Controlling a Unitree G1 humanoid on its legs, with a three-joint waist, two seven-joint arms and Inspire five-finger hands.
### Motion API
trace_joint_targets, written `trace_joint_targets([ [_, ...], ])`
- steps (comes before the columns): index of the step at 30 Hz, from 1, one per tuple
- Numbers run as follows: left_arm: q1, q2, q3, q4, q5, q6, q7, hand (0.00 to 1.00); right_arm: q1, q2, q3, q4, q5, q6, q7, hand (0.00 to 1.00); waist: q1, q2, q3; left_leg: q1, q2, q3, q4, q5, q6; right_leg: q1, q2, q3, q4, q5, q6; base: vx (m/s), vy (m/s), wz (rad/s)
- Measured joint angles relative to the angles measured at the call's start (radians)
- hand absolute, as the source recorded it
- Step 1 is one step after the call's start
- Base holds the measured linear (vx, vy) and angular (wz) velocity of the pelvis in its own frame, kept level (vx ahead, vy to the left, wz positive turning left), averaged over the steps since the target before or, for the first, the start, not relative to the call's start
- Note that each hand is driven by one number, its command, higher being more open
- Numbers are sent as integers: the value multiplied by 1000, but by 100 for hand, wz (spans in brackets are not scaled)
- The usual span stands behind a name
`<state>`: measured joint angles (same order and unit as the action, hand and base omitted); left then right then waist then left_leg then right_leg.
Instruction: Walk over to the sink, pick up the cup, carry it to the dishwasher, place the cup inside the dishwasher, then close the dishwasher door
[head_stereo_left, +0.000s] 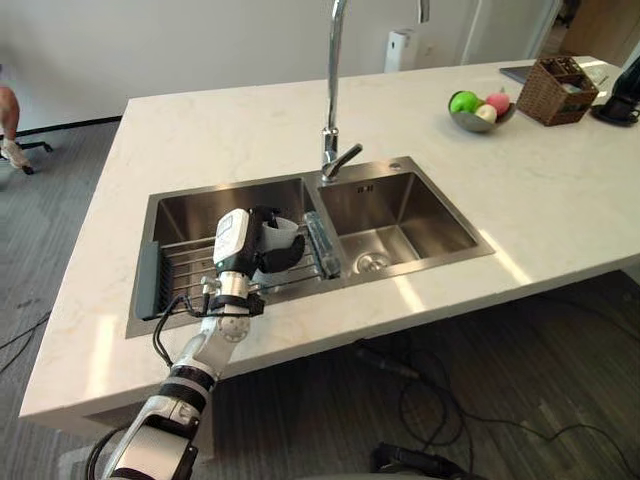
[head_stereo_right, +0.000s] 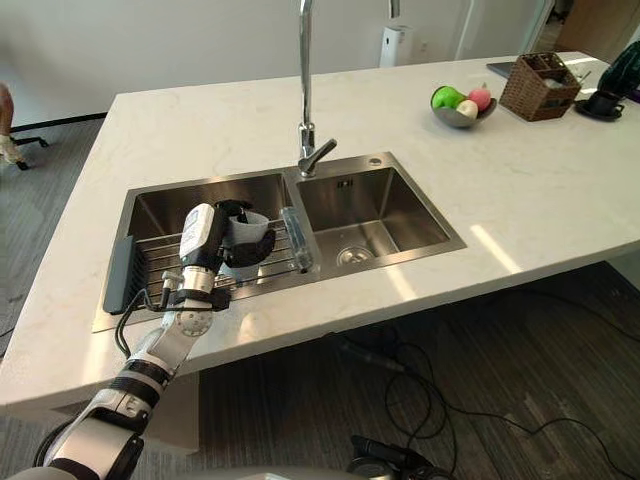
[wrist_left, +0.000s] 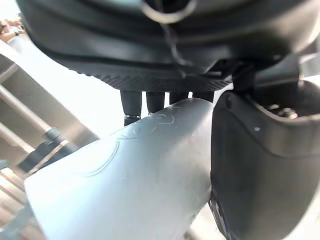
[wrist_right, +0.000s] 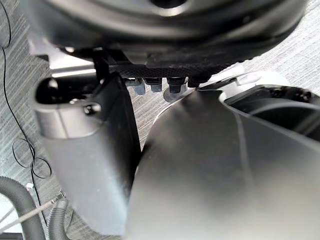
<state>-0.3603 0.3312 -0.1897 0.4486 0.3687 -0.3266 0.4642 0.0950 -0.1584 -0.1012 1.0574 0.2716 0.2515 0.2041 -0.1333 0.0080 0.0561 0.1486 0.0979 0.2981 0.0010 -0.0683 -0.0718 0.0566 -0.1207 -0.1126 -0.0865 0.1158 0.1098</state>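
The pick-up step at the sink (head_stereo_left: 440, 225) is judged to be in hand. The cup (head_stereo_right: 247, 228), pale and smooth-walled, is seen in the left basin, above the wire rack (head_stereo_left: 182, 268) that is laid across that basin. It is grasped by the left hand (head_stereo_left: 262, 250). In the left wrist view the fingers (wrist_left: 150, 102) are curled over the far side of the cup's wall and the thumb (wrist_left: 260, 165) is pressed against the near side, so the cup is pinched between them. Whether the base rests on the rack or is already clear of it cannot be told.

The right hand (wrist_right: 87, 165) is seen in its own wrist view, low over the grey floor (wrist_right: 20, 65) and well apart from the sink. It is released.

The tall faucet (head_stereo_left: 331, 90) stands at the back of the sink, between the two basins, just beyond the cup. A straight lift is therefore judged to be called for next, so that the cup is raised above the sink's rim and the counter (head_stereo_left: 250, 130) before it is drawn back. The grasp should be kept firm, since the smooth wall may slip. The carry to the dishwasher, the placing inside and the closing of the door are all judged to be not yet done
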Motion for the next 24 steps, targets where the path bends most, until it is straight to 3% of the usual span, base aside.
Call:
trace_joint_targets([
  [9,43,-34,77,-107,-270,-82,14,0,5,-9,-3,1,0,12,2,100,39,-3,1,-5,-14,-43,-2,12,11,15,-16,-38,-5,-2,-1,-66,-28,13],
  [14,149,-65,111,-279,-458,-92,-43,0,5,-7,-2,-3,2,18,2,100,44,-4,1,-8,-14,-59,-25,27,11,15,-15,-57,0,-4,-3,-12,-31,10],
  [19,309,-114,112,-512,-411,-120,-54,0,11,-13,-1,-4,3,27,-10,100,86,-5,0,-8,-15,-79,-30,29,12,24,-16,-85,0,-4,-3,-1,-18,12],
  [24,387,-113,144,-576,-288,-138,-28,0,20,-17,11,-3,-2,36,-8,100,121,-14,-5,-17,-21,-118,-26,36,18,38,-23,-130,0,-9,-10,-57,-23,25],
])
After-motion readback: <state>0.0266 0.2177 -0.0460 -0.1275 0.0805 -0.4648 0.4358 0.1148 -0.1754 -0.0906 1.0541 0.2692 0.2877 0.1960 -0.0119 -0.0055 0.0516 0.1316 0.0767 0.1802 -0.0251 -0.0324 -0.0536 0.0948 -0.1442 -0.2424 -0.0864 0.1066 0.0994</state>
